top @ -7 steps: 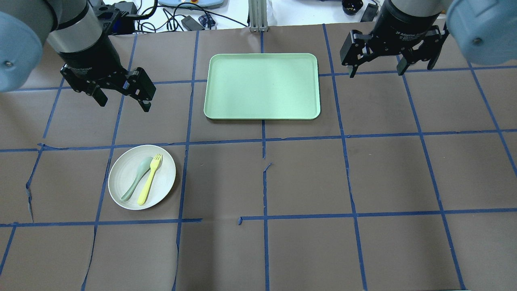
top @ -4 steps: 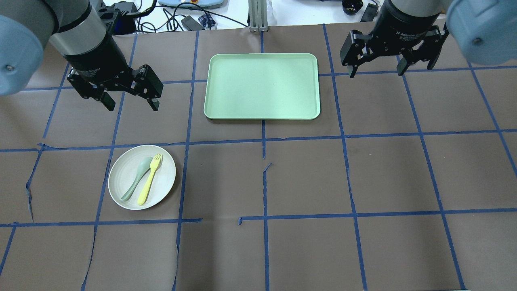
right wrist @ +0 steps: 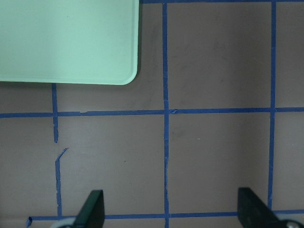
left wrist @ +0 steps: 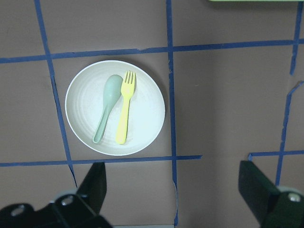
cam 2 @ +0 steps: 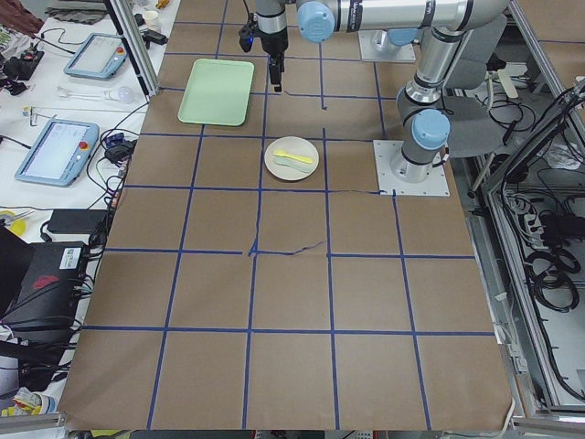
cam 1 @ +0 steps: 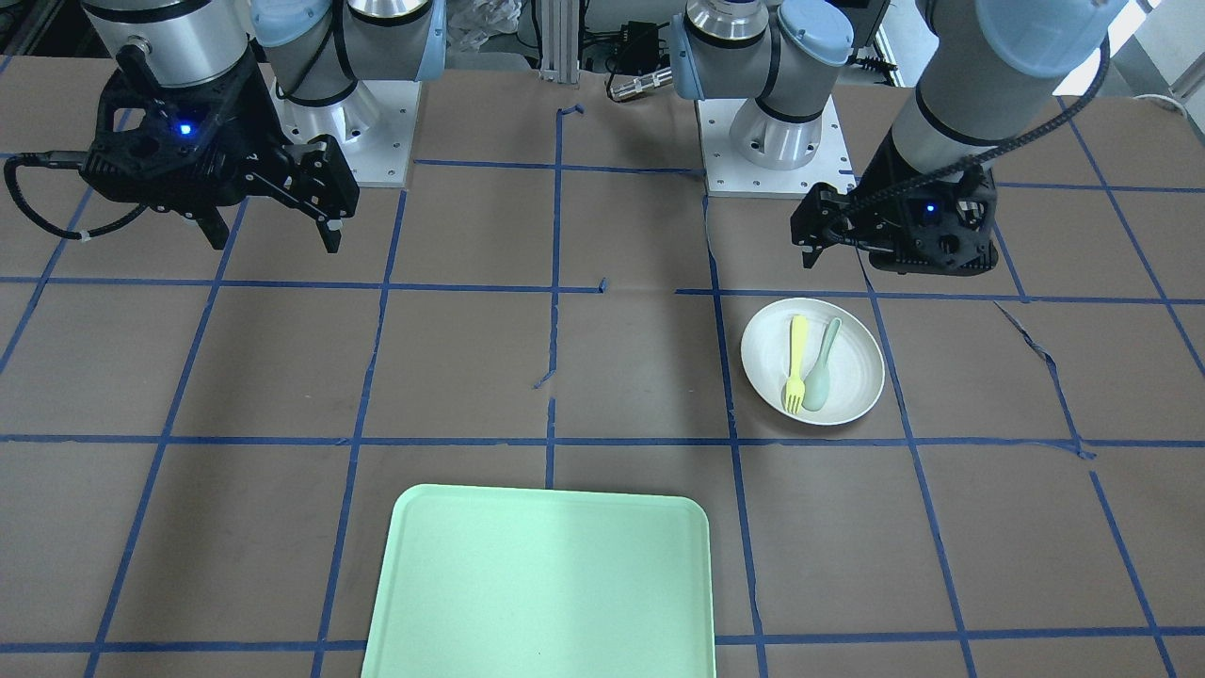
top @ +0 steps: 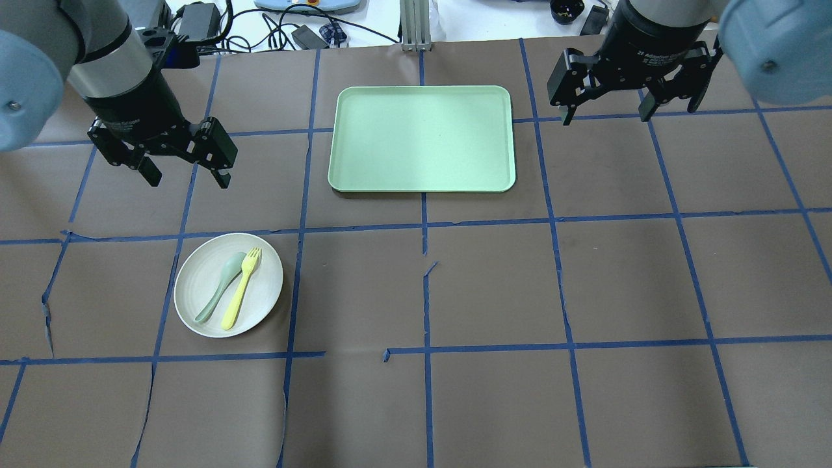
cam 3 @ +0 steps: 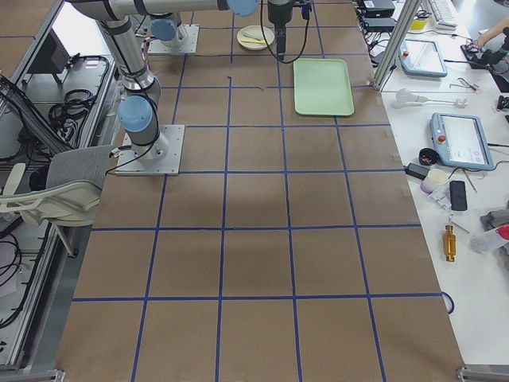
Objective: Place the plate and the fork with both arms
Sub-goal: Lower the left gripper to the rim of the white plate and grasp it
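Observation:
The off-white plate (top: pixel 263 294) lies at the table's near left, with the pale-yellow fork (top: pixel 240 290) and a grey-green spoon (top: pixel 220 287) side by side on it. My left gripper (top: pixel 188 174) hovers open and empty above the table, beyond the plate. In the left wrist view the plate (left wrist: pixel 145 111) and fork (left wrist: pixel 124 110) lie ahead of the open fingers (left wrist: pixel 96 183). My right gripper (top: pixel 606 116) hangs open and empty at the far right, beside the tray. The front view shows the plate (cam 1: pixel 855 379), the fork (cam 1: pixel 796 363) and the right gripper (cam 1: pixel 273 237).
A light-green rectangular tray (top: pixel 422 140) lies at the far middle, between the two grippers; its corner shows in the right wrist view (right wrist: pixel 66 38). Brown paper with blue tape lines covers the table. Cables and devices lie beyond the far edge.
My left gripper has swung to the left and turned a little, still open. The right arm, the plate, the fork and the spoon have not moved.

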Available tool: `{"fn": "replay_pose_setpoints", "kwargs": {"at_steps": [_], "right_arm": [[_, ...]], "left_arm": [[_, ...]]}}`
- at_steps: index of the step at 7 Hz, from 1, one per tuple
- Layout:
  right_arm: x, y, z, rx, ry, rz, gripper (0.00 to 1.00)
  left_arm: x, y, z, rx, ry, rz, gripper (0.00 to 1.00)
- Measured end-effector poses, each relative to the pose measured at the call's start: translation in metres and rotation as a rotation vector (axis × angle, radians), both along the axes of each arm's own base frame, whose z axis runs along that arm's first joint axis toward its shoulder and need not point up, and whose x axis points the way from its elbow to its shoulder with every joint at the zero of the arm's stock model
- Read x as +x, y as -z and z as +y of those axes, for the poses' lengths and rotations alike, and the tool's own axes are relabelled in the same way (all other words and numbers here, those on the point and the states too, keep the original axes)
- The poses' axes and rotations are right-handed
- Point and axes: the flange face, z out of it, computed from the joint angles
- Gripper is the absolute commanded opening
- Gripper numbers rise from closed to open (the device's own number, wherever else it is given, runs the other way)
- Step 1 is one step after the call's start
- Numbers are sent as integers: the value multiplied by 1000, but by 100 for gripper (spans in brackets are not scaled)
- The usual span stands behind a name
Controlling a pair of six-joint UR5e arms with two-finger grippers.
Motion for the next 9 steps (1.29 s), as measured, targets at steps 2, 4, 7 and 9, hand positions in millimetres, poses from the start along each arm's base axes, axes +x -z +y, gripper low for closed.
{"fn": "replay_pose_setpoints", "kwargs": {"at_steps": [2, 4, 7, 9], "right_arm": [[0, 0, 0, 0, 0, 1, 100], [0, 0, 0, 0, 0, 1, 100], [0, 0, 0, 0, 0, 2, 100], [0, 0, 0, 0, -1, 2, 100]], "left_arm": [[41, 34, -12, -18, 103, 66, 100], [97, 70, -21, -25, 274, 116, 100], [161, 150, -18, -23, 352, 290, 100], [170, 200, -21, -20, 392, 368, 88]]}}
